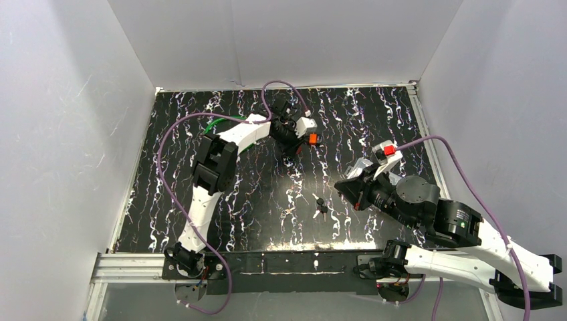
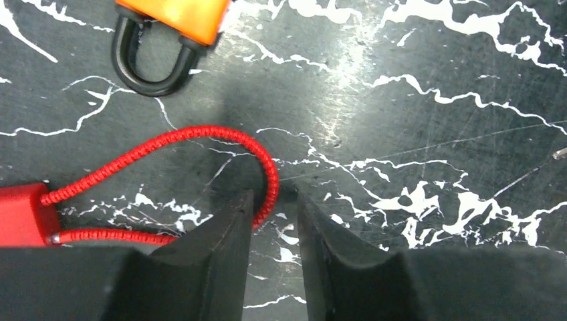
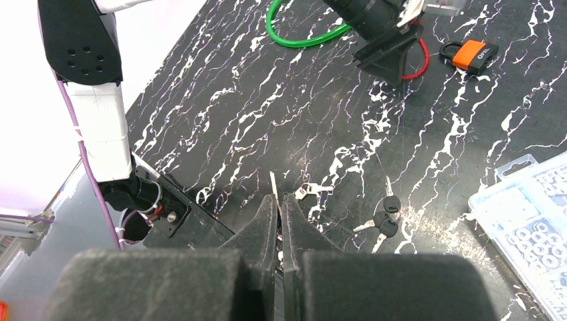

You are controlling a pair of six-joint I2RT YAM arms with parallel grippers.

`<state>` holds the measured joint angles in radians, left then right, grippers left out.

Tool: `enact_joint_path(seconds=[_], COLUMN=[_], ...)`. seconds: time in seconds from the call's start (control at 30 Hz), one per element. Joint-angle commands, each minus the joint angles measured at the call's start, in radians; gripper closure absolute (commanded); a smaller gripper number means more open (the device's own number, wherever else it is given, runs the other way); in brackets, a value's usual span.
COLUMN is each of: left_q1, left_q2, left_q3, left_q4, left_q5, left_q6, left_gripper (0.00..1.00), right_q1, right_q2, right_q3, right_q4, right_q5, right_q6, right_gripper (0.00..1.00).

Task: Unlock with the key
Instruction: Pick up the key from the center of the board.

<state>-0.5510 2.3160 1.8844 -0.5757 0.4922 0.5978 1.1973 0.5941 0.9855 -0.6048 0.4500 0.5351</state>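
A red cable lock lies on the black marbled table, with its red body [image 2: 20, 214] at the left and its red cord loop [image 2: 200, 134] curving right. My left gripper [image 2: 274, 197] stands low over the loop's right bend. The cord runs between its fingertips against the left finger [image 2: 227, 234], and a gap shows between the jaws. An orange padlock [image 2: 170, 17] with a black shackle lies just beyond. My right gripper [image 3: 281, 200] is shut on a thin key [image 3: 274, 182], whose blade pokes out past the tips. It hovers at mid-right [image 1: 348, 187].
A bunch of black-headed keys [image 3: 384, 214] and a loose silver key [image 3: 307, 192] lie on the table ahead of the right gripper. A green cable [image 3: 301, 37] lies at the far left. A clear parts box [image 3: 528, 200] stands at the right. White walls surround the table.
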Motion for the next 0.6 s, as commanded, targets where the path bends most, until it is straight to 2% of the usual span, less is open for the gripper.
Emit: enact_joint_path(seconds=[0.0,0.17,0.3,0.43,0.53,0.57], left_q1=[-0.010,-0.011,-0.010,-0.006,0.000,0.018], left_q2=[-0.098,-0.280,-0.472,-0.734,-0.874,-0.969], left_q3=[-0.071,-0.286,-0.501,-0.775,-0.902,-0.967], left_q4=[-0.131,-0.135,-0.205,-0.311,-0.334,-0.367], left_q5=[-0.016,-0.007,-0.016,-0.054,-0.080,-0.091], left_q6=[0.039,0.096,0.161,0.242,0.271,0.277], left_gripper=[0.75,0.75,0.71,0.61,0.58,0.57], right_q1=[-0.005,-0.005,-0.005,-0.007,-0.009,-0.010], right_q2=[-0.001,0.011,0.021,0.023,0.021,0.019], right_q3=[0.044,0.048,0.041,0.018,0.005,0.001], right_q4=[0.020,0.024,0.037,0.059,0.073,0.077], right_q5=[0.014,0.004,-0.013,-0.041,-0.051,-0.057], right_q6=[-0.017,-0.036,-0.043,-0.040,-0.038,-0.038], right_gripper=[0.99,0.99,0.99,0.99,0.99,0.99])
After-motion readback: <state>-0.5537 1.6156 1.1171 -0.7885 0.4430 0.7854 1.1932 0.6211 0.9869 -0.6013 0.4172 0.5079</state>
